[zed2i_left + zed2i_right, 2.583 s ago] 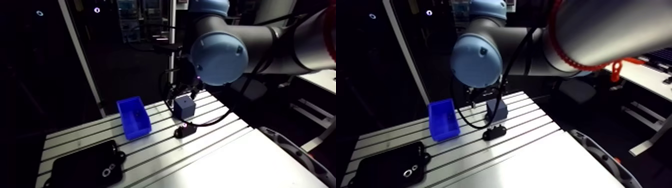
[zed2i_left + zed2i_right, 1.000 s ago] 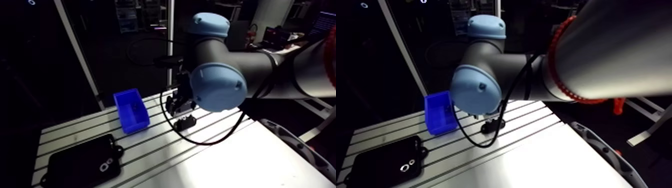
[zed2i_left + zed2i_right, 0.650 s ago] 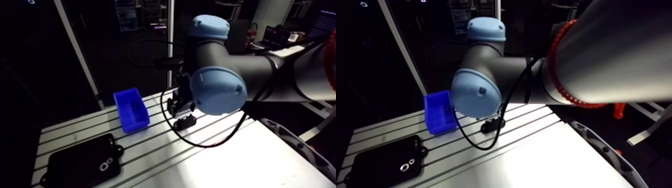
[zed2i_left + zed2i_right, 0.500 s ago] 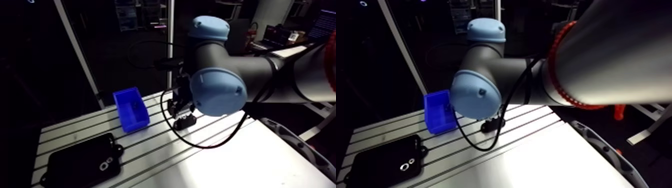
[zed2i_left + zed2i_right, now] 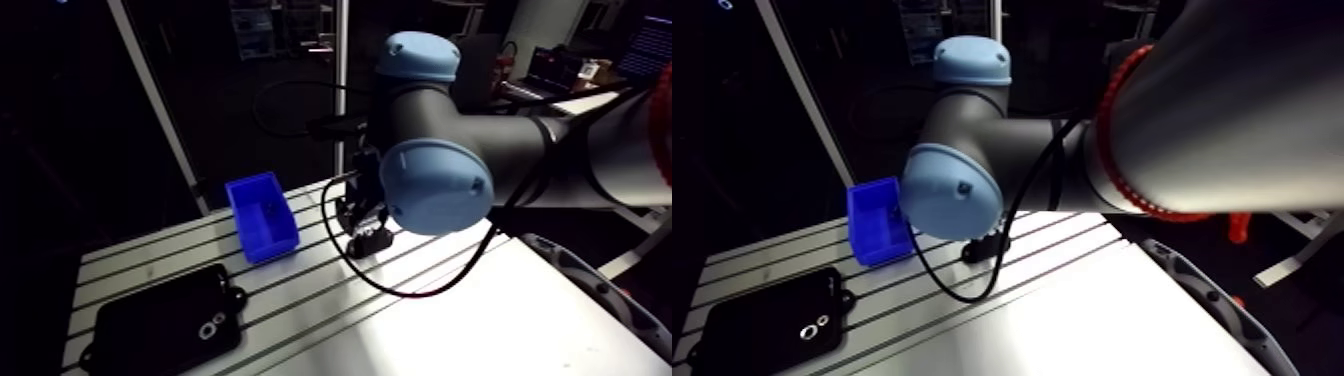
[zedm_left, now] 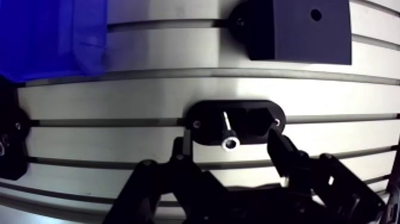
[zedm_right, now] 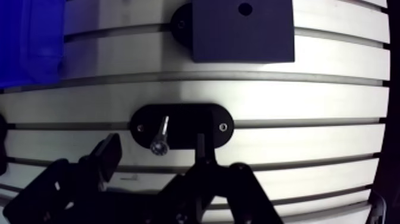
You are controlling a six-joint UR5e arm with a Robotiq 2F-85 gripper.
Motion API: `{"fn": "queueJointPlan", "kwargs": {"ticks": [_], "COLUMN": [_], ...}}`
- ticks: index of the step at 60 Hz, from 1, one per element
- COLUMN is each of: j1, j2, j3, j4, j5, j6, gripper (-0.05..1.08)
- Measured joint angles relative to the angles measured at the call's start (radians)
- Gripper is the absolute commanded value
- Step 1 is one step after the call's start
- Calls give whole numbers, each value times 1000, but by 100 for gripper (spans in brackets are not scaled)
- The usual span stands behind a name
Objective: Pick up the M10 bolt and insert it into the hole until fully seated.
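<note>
Between parted jaws, bolt (image 6: pixel 227 128) sits on black holder (image 6: pixel 262 122)

The M10 bolt (image 6: pixel 228 131) is a small silvery screw with a round socket head. It stands upright in a black oval holder (image 6: pixel 257 121), just ahead of my claw (image 6: pixel 227 145). Its head is the end nearest me, in the gap between my two spread fingertips (image 6: pixel 178 147), and neither tip touches it. Its thin shank points down into the holder. The hole (image 6: pixel 316 13) is a small dark round opening in the top face of a dark square block (image 6: pixel 297 33). That block stands farther ahead of my claw, beyond the holder and off to one side, well apart from the bolt.
</note>
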Motion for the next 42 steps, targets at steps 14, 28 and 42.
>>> {"fn": "queueJointPlan", "kwargs": {"ticks": [14,28,42], "j1": [0,0,0], "j2": [2,4,6], "j3": [3,7,9], "j4": [-1,-1,-2], "j5": [-3,-11,-12], "j6": [0,0,-1], "gripper": [37,41,44]}}
